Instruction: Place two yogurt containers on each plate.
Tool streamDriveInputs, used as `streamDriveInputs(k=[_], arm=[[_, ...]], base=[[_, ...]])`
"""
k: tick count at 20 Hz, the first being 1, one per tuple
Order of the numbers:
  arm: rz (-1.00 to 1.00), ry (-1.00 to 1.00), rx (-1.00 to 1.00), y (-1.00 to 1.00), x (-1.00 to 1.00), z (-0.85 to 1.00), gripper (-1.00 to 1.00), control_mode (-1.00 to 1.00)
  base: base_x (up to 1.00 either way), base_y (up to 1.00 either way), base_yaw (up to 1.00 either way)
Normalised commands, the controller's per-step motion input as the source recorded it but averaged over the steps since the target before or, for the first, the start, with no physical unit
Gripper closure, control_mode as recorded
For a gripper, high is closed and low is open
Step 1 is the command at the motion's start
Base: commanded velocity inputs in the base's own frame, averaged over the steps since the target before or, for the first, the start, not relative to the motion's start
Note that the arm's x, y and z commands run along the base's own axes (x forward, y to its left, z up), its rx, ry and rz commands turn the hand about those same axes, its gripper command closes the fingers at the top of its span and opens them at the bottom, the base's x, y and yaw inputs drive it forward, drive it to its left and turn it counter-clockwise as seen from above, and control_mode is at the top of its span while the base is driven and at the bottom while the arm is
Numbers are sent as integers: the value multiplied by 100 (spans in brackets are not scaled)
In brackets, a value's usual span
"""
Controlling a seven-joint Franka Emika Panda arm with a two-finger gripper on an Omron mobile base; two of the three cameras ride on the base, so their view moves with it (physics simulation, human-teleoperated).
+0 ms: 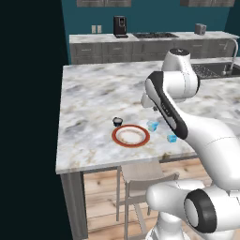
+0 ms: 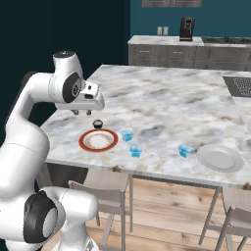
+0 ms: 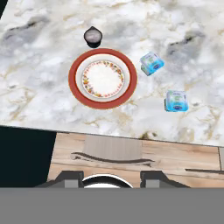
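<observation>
The orange-rimmed plate (image 3: 103, 78) lies bare on the marble counter (image 2: 162, 105), the black cup (image 3: 92, 36) just beside it and two translucent blue cups (image 3: 152, 64) near; a third sits by the plain grey plate (image 2: 220, 158). Above, the gripper (image 2: 82, 113) hangs open and empty, pointing down, the glossy white arm bent.

You won't find any readable text here. The blue yogurt cups (image 3: 152, 63) have printed lids, but it's just a blur, no letters or brand you can make out. The orange-rimmed plate (image 3: 103, 78) only has a speckled pattern.
</observation>
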Motion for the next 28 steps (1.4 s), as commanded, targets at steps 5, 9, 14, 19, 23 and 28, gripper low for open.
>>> streamDriveInputs(k=[5, 9, 14, 19, 23, 28], arm=[[0, 1, -1, -15, 0, -16, -100, -100], [-5, 5, 0, -39, 40, -34, -100, -100], [4, 8, 0, -35, 61, -32, -100, -100], [35, 16, 0, -41, 54, -33, -100, -100], [46, 14, 0, -28, 47, -35, -100, -100], [18, 14, -2, -1, 57, -32, -100, -100]], base=[[0, 0, 0], [0, 0, 0], [0, 0, 0], [0, 0, 0], [0, 0, 0], [0, 0, 0]])
